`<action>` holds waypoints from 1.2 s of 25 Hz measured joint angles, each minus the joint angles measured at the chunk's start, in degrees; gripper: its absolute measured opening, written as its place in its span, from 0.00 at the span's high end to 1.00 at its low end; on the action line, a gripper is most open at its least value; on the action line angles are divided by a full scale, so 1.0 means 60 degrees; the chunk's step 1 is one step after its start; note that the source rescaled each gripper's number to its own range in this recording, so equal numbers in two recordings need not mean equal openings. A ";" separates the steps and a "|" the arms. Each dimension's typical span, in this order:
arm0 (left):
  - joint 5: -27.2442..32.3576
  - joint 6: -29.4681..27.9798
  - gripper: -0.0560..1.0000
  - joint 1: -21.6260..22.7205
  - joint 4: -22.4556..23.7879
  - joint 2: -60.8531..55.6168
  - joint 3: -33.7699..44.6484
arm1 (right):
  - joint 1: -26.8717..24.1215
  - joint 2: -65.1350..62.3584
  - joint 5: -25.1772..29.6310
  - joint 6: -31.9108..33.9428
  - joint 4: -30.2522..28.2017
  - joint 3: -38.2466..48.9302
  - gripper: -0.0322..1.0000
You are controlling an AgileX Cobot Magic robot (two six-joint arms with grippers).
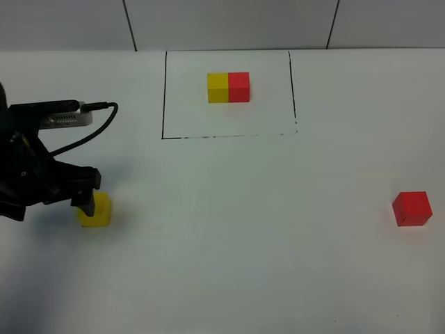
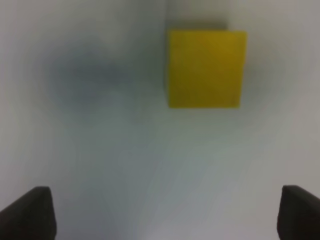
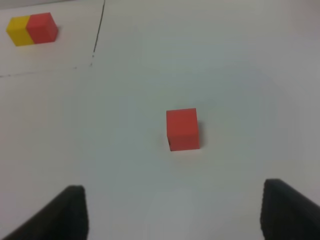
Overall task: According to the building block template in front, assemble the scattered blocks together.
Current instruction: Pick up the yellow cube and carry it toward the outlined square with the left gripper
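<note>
Inside a thin black drawn rectangle [image 1: 164,97] at the far middle of the white tabletop [image 1: 243,271]: logged building block template [image 1: 228,87], 1 yellow half and 1 red half joined side by side, yellow on the left in the exterior high view.

Found 2 scattered blocks on the near side of that template, both well apart from it and from each other. Located small plain yellow cube [image 1: 96,211] near-left of the template, flat on the tabletop. Located small plain red cube [image 1: 411,209] near-right of the template, flat and alone.

Noted black left gripper [image 1: 83,200] low at the yellow cube, 1 finger overlapping the cube's edge away from the template in the exterior high view; cannot tell contact from there. Checked left wrist view: fingers [image 2: 30,215] spread wide, nothing between them, yellow cube [image 2: 206,68] ahead of the tips, nearer 1 finger's side, blurred.

Checked right wrist view: right gripper [image 3: 177,212] with fingers likewise spread wide and empty, red cube [image 3: 182,129] ahead of the tips, roughly centred, untouched. Caught template [image 3: 31,29] beyond the red cube in the same view, with part of the black line.
</note>
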 joint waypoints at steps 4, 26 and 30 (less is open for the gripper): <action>-0.0573 -0.0066 0.11 -0.0030 0.0000 0.0603 -0.0007 | 0.0000 0.0000 0.0000 0.0000 0.0000 0.0000 0.51; -0.1599 -0.0055 0.15 -0.0060 -0.0230 0.2781 -0.0724 | 0.0000 0.0000 0.0000 0.0000 0.0000 0.0000 0.51; -0.1823 -0.0058 0.19 -0.0069 -0.0230 0.3062 -0.0756 | 0.0000 0.0000 0.0000 0.0000 0.0000 0.0000 0.51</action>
